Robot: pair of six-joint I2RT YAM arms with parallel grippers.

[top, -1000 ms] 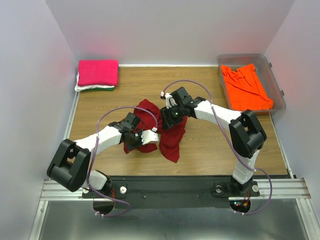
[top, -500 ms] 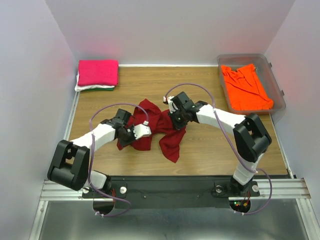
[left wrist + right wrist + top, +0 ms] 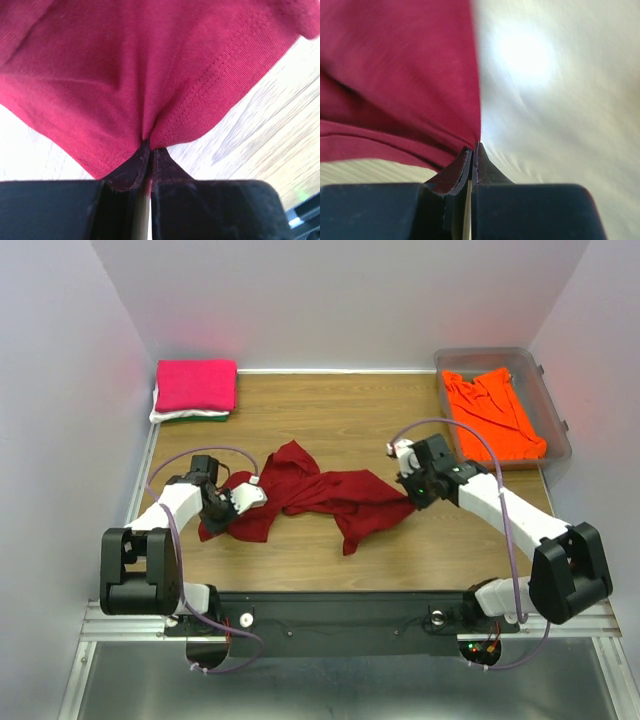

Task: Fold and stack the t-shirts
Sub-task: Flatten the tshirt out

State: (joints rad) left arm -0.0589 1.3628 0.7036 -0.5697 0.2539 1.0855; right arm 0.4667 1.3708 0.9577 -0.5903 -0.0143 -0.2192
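Far left on the wooden table [image 3: 330, 420], a folded hot pink t-shirt [image 3: 196, 385] tops white and green folded shirts [image 3: 185, 417]. Nearer, the left hand [image 3: 151, 149] is clenched on a stitched hem of the crumpled dark red cloth t-shirt [image 3: 320, 492]. The shirt is strung across the middle to the right hand [image 3: 472, 152], pinched on its opposite edge. It looks light and limp, so hems seem the best holds. Far right, a bright orange t-shirt [image 3: 490, 415] lies in a clear plastic tub [image 3: 485, 353].
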